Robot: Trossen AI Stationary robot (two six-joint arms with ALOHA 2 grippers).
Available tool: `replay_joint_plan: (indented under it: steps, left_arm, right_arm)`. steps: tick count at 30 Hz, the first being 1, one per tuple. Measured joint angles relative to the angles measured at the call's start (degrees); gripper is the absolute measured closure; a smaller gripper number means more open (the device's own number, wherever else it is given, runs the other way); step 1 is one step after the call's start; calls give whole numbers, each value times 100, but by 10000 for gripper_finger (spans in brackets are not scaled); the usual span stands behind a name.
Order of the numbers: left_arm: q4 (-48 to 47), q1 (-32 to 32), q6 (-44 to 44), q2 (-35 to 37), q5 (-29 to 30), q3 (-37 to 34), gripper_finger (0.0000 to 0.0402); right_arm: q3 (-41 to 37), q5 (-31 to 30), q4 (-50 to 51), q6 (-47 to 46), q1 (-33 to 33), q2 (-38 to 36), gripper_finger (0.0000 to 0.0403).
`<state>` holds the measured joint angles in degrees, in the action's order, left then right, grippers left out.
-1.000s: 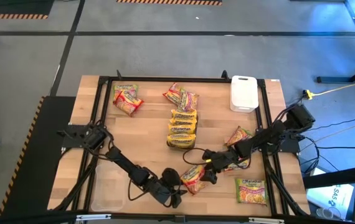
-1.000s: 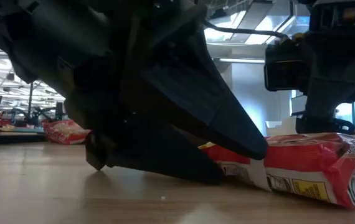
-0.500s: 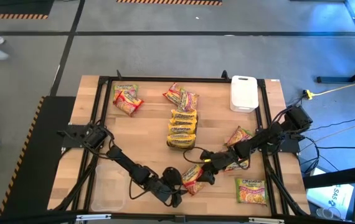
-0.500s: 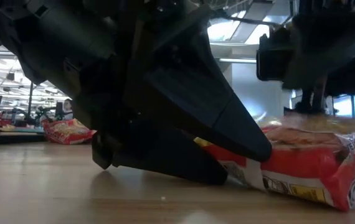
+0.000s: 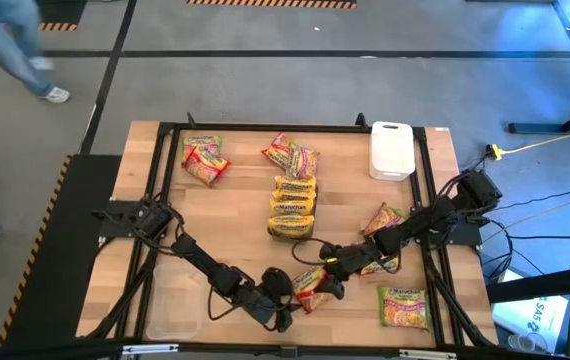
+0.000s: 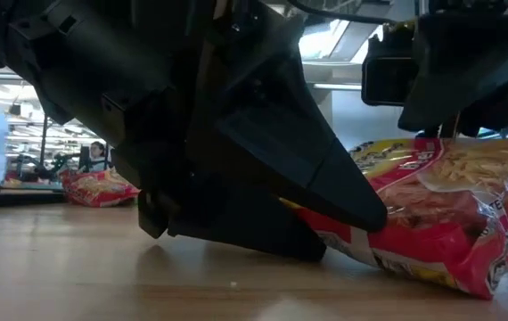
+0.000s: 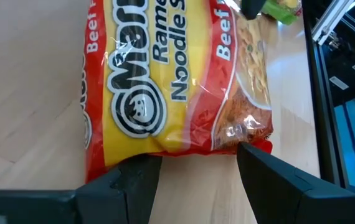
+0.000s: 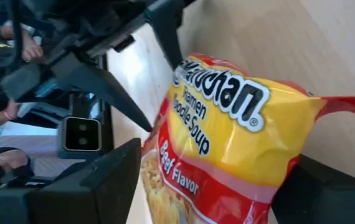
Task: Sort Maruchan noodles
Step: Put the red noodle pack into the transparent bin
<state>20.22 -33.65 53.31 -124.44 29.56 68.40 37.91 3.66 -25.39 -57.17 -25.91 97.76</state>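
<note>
Where hands meet, red-yellow beef packet (image 7: 171, 74)

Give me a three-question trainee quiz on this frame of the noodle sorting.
1. True or false: the red packet lies flat on the table.
2. Of the left gripper and the right gripper, which is at that packet? A left only, B right only, C both.
3. Fill in: the flavour printed on the red packet is ____.

Key: 1 false, one end is tilted up off the wood. 2 C. 3 Beef.
</note>
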Motion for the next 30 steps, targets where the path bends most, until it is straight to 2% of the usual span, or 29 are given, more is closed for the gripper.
replay_joint_plan:
  steps: [9, 18, 22, 28, 30]
  left_arm:
    - [-6, 0, -6, 0, 140, -2, 193]
    - [-26, 0, -152, 17, 100, -5, 193]
    - [-77, -27, -143, 81, -43, -11, 193]
    - [-360, -192, -204, 489, -348, -11, 193]
    - [-408, -256, -306, 644, -370, -11, 193]
  right_arm:
    - [-2, -63, -125, 69, -38, 63, 154]
    - [25, -151, -283, 414, -190, 162, 258]
    - [24, -86, -406, 765, -190, 140, 293]
    - [24, 197, -262, 1147, -210, 10, 307]
    - [22, 125, -118, 1281, -308, -93, 306]
